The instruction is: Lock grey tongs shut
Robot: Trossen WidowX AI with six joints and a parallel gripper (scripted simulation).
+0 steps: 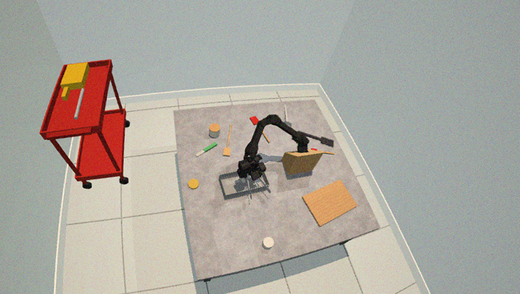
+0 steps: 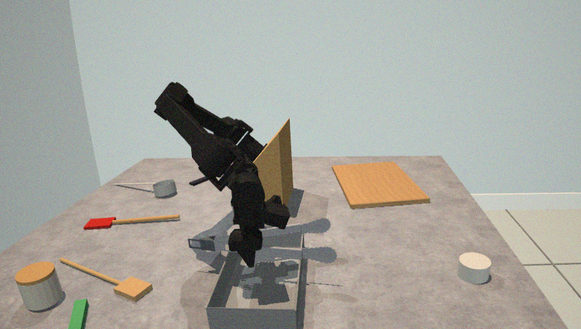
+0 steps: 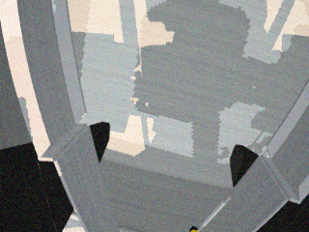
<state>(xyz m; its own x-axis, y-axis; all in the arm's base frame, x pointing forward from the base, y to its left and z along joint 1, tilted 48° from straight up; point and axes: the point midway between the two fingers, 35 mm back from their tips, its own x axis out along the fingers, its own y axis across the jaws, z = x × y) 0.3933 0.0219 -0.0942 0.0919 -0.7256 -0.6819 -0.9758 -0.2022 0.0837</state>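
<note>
The grey tongs lie spread across the roasting tin. In the exterior view their heads lie to the right, over the tin's edge, and the hinge end is left. A small yellow part shows low in the wrist view, near the hinge end. My gripper is down over the tin, partly open. Its fingers stand either side of the two tong arms, partly hidden by them; contact cannot be told. The wooden board lies flat, away from the tin.
A tan wedge-shaped block stands beside the arm, on the board's side. A pale round pot, a lidded jar and a red spatula are on the table. A red trolley stands off the table.
</note>
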